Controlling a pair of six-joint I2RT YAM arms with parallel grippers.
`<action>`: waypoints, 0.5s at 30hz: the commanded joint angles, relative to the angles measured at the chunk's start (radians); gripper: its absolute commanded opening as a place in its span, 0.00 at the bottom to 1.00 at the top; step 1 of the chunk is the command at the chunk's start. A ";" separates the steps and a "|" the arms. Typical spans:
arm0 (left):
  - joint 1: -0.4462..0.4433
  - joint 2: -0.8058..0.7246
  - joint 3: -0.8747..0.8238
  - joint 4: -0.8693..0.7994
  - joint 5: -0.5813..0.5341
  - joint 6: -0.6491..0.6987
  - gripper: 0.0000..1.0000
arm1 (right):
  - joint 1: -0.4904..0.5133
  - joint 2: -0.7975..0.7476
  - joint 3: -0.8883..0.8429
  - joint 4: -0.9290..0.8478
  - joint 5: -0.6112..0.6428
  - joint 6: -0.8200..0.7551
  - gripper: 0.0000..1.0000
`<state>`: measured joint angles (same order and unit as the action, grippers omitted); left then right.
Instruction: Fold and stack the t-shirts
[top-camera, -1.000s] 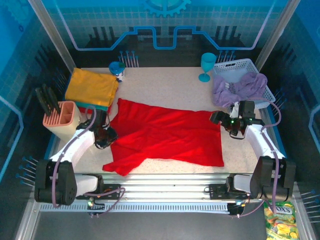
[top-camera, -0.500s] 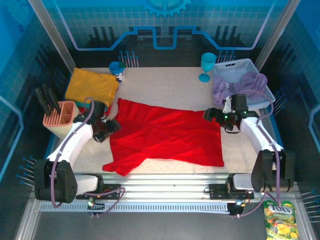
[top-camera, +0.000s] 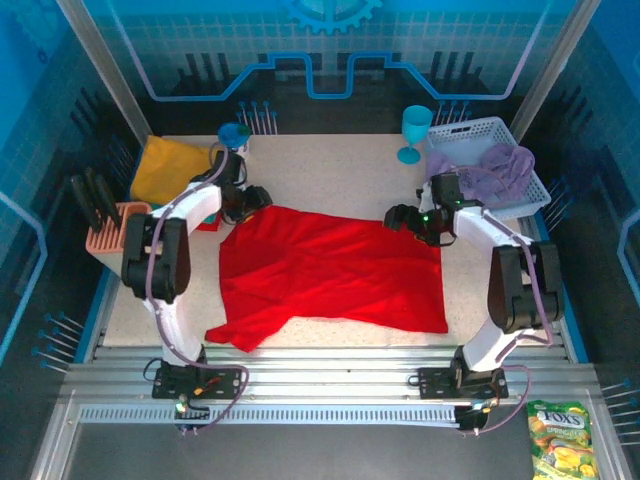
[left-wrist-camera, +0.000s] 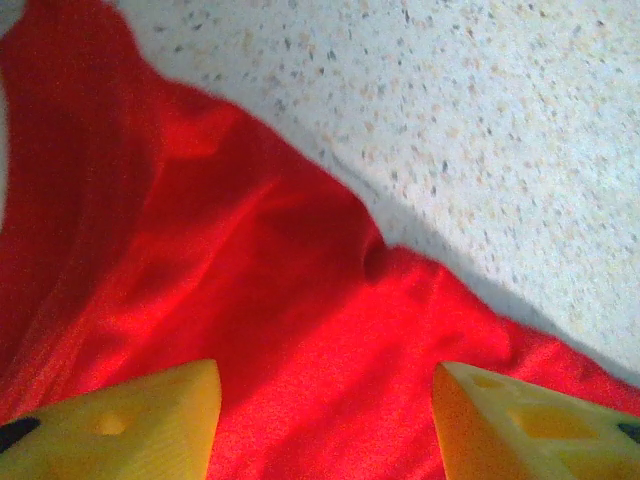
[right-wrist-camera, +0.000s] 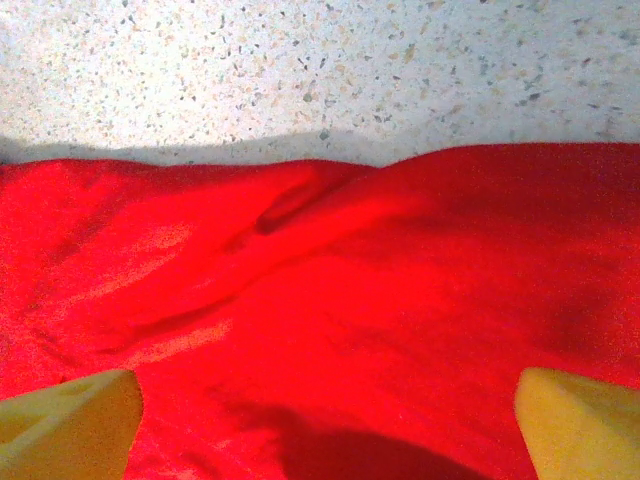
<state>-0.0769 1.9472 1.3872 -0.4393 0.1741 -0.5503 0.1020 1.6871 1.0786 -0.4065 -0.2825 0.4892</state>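
A bright red t-shirt (top-camera: 335, 270) lies spread flat across the middle of the table. My left gripper (top-camera: 254, 200) hovers over its far left corner, half open and closing; in the left wrist view the yellow fingertips (left-wrist-camera: 130, 425) stand apart above the red cloth (left-wrist-camera: 250, 280) with nothing pinched. My right gripper (top-camera: 400, 217) is open wide over the far right corner, where the right wrist view shows the red shirt's edge (right-wrist-camera: 330, 260) against the speckled table. A lavender t-shirt (top-camera: 490, 170) is bunched in the white basket. A folded mustard-yellow t-shirt (top-camera: 168, 165) lies at the far left.
The white lattice basket (top-camera: 465, 130) stands at the back right, with a teal goblet (top-camera: 415, 128) beside it. A blue cup (top-camera: 232, 135) is at the back, next to the yellow shirt. A pink knife block (top-camera: 110, 225) sits at the left edge. A snack bag (top-camera: 555, 435) lies off the table, front right.
Both arms have reached away from the shirt's sides to its far corners. The left gripper, narrow a second ago, is now half open and closing. The red shirt lies as before.
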 joint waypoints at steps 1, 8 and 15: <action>-0.001 0.059 0.080 0.004 0.011 0.001 0.57 | 0.015 0.050 0.047 -0.022 -0.008 0.022 0.96; 0.027 0.206 0.214 -0.084 -0.018 -0.038 0.55 | 0.010 0.217 0.173 -0.108 0.053 0.003 0.96; 0.063 0.310 0.324 -0.148 -0.039 -0.031 0.54 | 0.000 0.353 0.342 -0.177 0.103 -0.006 0.96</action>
<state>-0.0357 2.2147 1.6707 -0.5232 0.1623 -0.5762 0.1055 1.9793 1.3586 -0.5194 -0.2195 0.4969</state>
